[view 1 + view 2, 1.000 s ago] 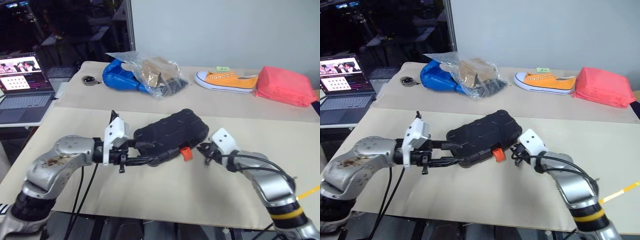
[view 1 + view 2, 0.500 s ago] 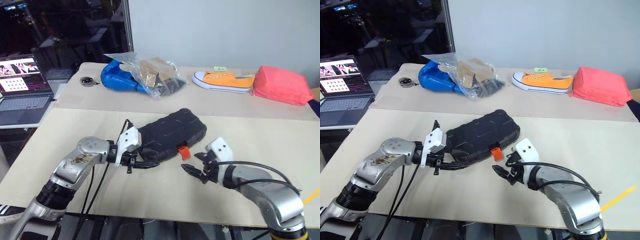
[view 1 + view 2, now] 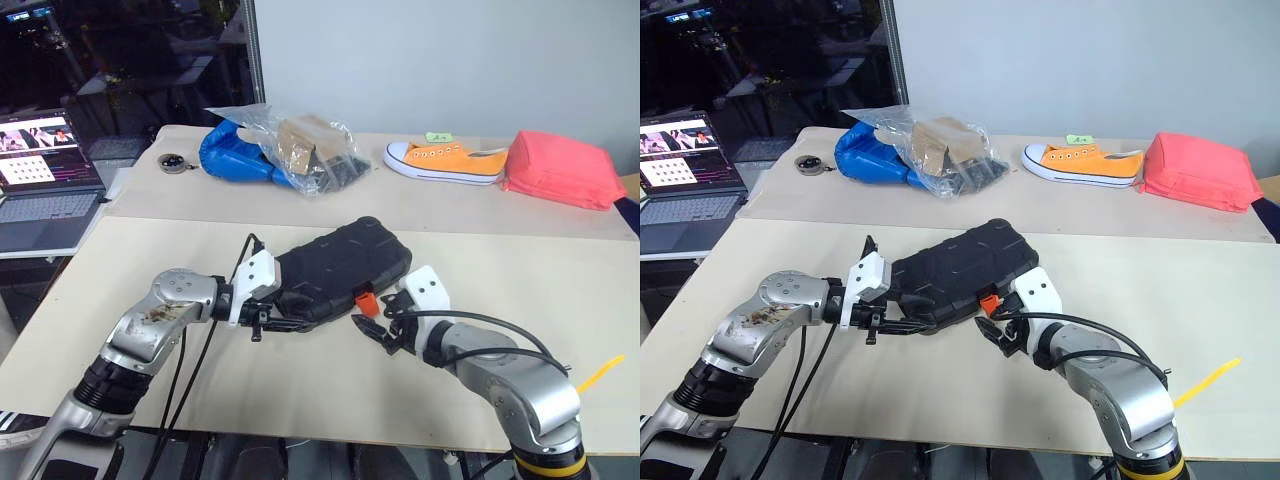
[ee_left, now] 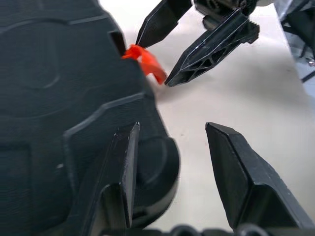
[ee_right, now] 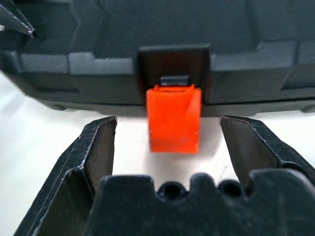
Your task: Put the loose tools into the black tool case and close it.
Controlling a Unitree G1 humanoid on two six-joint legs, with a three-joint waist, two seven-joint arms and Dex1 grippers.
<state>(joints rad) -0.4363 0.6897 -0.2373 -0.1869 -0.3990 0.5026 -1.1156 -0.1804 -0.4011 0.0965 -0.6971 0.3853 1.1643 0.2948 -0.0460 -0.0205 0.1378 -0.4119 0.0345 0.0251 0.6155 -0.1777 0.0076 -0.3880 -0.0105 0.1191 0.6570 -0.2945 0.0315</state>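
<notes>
The black tool case (image 3: 340, 268) lies shut in the middle of the table, ribbed shell up. Its small orange latch (image 5: 174, 118) sticks out from the near edge. My right gripper (image 3: 372, 322) is open just in front of the case, with one finger on each side of the latch and neither touching it. At the case's near left corner my left gripper (image 4: 172, 125) is open. One of its fingers (image 4: 120, 167) lies over the lid and the other stands off over the bare table. The loose tools are out of view.
At the back of the table are a blue boxing glove partly under a clear plastic bag (image 3: 315, 148), an orange shoe (image 3: 445, 160) and a red cushion (image 3: 555, 170). An open laptop (image 3: 45, 185) stands on a side table to the left.
My right gripper has opened wider and moved left, from beside the latch to straddling it. My left gripper has stayed at the case's corner.
</notes>
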